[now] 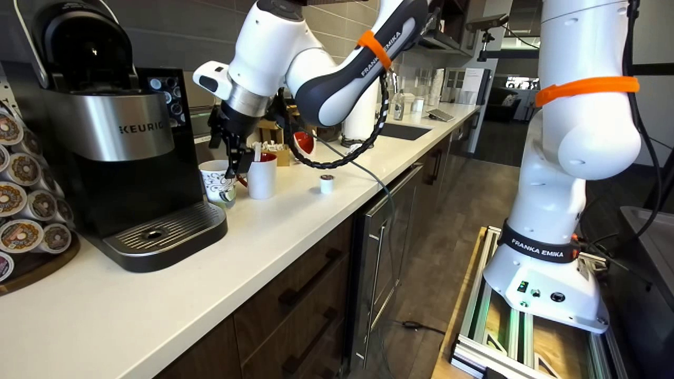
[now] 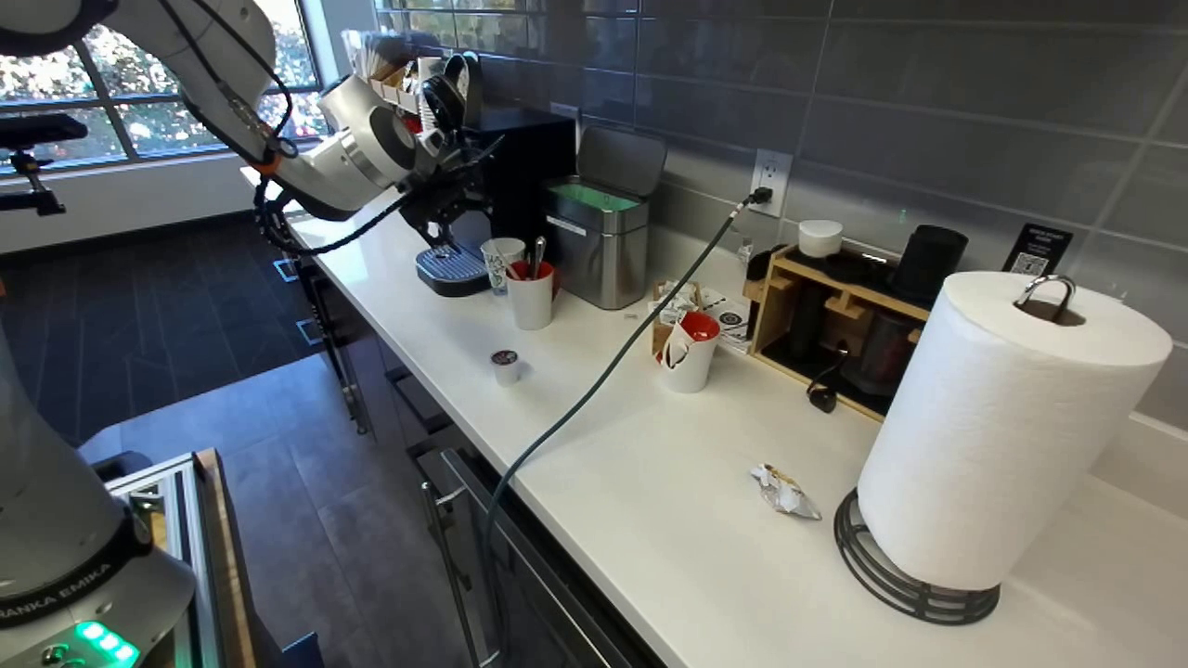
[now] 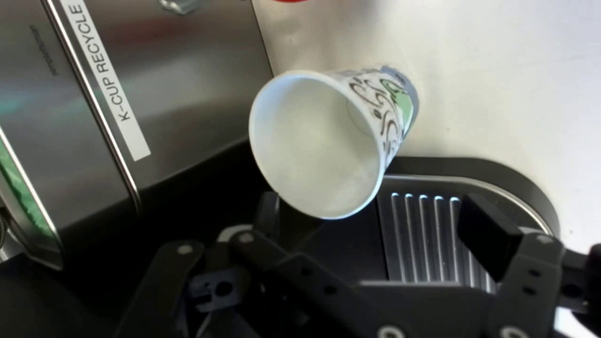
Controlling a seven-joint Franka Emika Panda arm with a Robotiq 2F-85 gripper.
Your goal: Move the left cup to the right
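Note:
The left cup, a white paper cup with brown swirls and a greenish mark, stands upright on the counter beside the coffee machine. It shows in both exterior views (image 1: pixel 213 181) (image 2: pixel 494 269) and, mouth toward the camera, in the wrist view (image 3: pixel 389 105). The plain white cup with a red inside (image 1: pixel 262 176) stands close beside it with utensils in it, also in an exterior view (image 2: pixel 532 304). My gripper (image 3: pixel 380 223) is open and empty. It hangs above and near the left cup's rim (image 1: pixel 238 164) (image 2: pixel 455 223); the cup is beyond the fingertips, not between them.
The coffee machine (image 1: pixel 147 126) and its drip tray (image 3: pixel 422 234) are close to the gripper. A metal K-cup bin (image 2: pixel 603 250) stands behind the cups. A coffee pod (image 1: pixel 326 184), another red-lined cup (image 2: pixel 689 366) and a paper towel roll (image 2: pixel 1002 436) are along the counter. A cable (image 2: pixel 594 390) crosses it.

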